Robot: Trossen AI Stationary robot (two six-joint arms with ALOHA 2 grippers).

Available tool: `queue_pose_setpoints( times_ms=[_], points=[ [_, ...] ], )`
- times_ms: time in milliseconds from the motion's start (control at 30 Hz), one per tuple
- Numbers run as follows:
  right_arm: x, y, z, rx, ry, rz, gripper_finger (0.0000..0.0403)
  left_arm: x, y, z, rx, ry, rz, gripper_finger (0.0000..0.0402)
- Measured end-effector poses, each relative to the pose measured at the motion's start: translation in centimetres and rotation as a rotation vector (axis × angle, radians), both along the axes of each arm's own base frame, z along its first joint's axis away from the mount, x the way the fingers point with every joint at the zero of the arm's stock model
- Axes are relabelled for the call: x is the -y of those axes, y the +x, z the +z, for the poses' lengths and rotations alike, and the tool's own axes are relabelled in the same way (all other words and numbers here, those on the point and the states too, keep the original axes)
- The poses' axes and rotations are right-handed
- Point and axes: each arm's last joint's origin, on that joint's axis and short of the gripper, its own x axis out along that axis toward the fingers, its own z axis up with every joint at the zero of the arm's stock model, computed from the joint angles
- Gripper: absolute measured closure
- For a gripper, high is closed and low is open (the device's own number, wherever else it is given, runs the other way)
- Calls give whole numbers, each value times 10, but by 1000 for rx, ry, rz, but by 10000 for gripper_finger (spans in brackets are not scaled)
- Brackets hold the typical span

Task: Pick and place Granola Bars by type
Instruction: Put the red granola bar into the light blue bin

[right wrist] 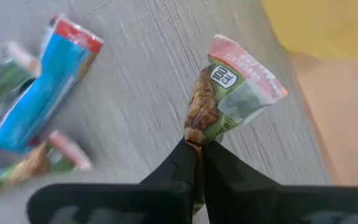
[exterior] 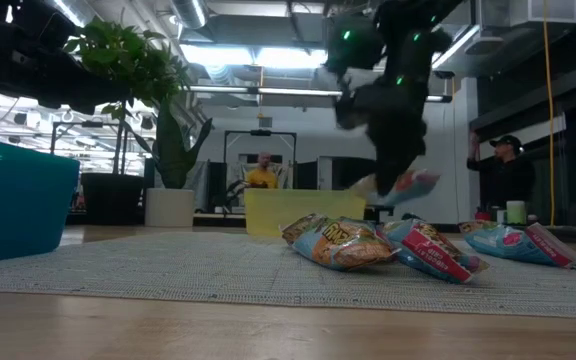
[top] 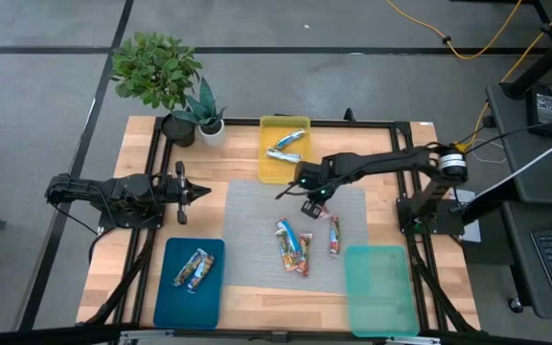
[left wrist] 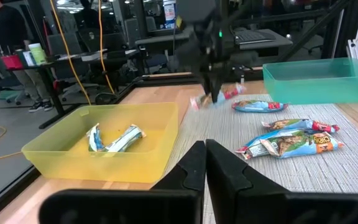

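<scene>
Red-and-green wrapper (right wrist: 232,93) pinched near its middle between the right end effector (right wrist: 199,146) fingers, held clear of the grey mat (top: 257,249), presumably so it can travel to a tray without dragging across the rest. Lifted over the mat's far part, just beside the yellow tray (top: 268,168), which already keeps two blue-and-silver bars (top: 288,146); likely bound elsewhere, since its colours differ from those. Right arm stretched long from its base at the table's (top: 123,287) right edge, forearm nearly level, wrist turned down so the fingers hang over the mat. Four more bars (top: 295,249) lying loose in a cluster on the mat's near half, still unsorted. Dark blue tray (top: 172,305) at the near left corner loaded with two bars (top: 192,270); teal tray (top: 381,287) at the near right apparently bare. Left end effector (top: 199,192) pressed together and gripping nothing, parked at the mat's left border with its arm folded short, pointing toward the middle and well apart from the bars, seemingly waiting.
</scene>
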Motion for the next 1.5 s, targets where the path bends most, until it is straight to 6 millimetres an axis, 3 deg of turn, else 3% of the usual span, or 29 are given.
queue_pose_setpoints(
  times_ms=[200, 433, 700, 867, 1100, 1333, 1500],
  points=[
    [-17, -32, 49, 47, -74, 25, 385, 0, 0, 0, 0, 0, 0, 395],
    [-37, -77, 110, 262, -131, 75, 383, 0, 0, 0, 0, 0, 0, 396],
    [-52, -129, 155, 486, -177, 43, 388, 0, 0, 0, 0, 0, 0, 397],
    [-58, -155, 168, 561, -139, 55, 385, 0, 0, 0, 0, 0, 0, 397],
    [-74, -184, 174, 568, -10, 227, 379, 0, 0, 0, 0, 0, 0, 395],
    [-95, -204, 175, 506, 237, 385, 378, 0, 0, 0, 0, 0, 0, 397],
    [-108, -213, 173, 411, 362, 390, 379, 0, 0, 0, 0, 0, 0, 394]
  ],
)
